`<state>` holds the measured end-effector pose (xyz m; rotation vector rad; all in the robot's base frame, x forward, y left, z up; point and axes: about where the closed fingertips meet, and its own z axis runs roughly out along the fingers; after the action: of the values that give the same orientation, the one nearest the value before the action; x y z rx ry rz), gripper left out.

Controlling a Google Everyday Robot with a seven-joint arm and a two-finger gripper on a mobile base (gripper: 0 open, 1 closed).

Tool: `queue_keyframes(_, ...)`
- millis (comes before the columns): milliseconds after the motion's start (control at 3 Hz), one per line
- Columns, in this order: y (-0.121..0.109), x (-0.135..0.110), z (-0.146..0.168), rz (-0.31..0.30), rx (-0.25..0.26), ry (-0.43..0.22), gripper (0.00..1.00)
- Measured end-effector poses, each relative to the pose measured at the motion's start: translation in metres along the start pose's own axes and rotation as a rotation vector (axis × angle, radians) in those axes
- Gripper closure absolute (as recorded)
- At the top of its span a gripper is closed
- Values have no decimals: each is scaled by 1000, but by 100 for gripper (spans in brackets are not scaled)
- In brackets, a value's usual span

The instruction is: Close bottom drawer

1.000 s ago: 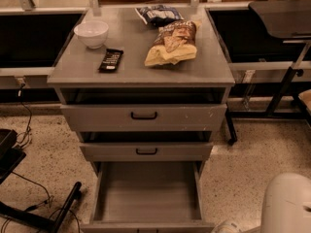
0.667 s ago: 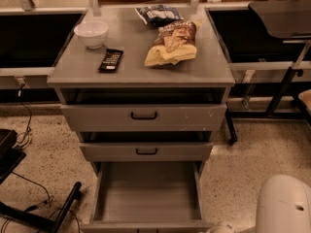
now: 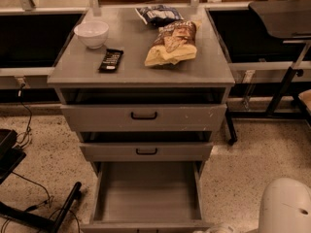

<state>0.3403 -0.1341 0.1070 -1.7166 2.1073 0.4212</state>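
Observation:
The grey cabinet (image 3: 141, 72) stands in the middle of the camera view with three drawers. The bottom drawer (image 3: 146, 193) is pulled far out toward me, and its plain grey box is empty. Its front edge (image 3: 146, 225) lies at the bottom of the frame, and the top of its handle just shows there. The middle drawer (image 3: 146, 151) and the top drawer (image 3: 144, 116) stick out a little, each with a black handle. Only a white rounded part of my arm (image 3: 286, 208) shows at the lower right, right of the open drawer. The gripper is out of view.
On the cabinet top lie a white bowl (image 3: 91, 33), a black remote-like bar (image 3: 111, 59), a yellow-brown chip bag (image 3: 171, 43) and a dark snack bag (image 3: 158, 14). Black stand legs and cables (image 3: 43, 212) lie on the speckled floor at left. A desk leg (image 3: 284, 86) stands at right.
The white arm part at the lower right has shifted slightly to the left. The drawers and the things on top have not moved.

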Motion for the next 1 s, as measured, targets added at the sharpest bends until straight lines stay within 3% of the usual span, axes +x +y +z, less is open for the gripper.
queue_keyframes(667,-30,-1,33,-58,27,-20,100)
queue_keyframes(1000,-49,8,39,-57,54,-12,100)
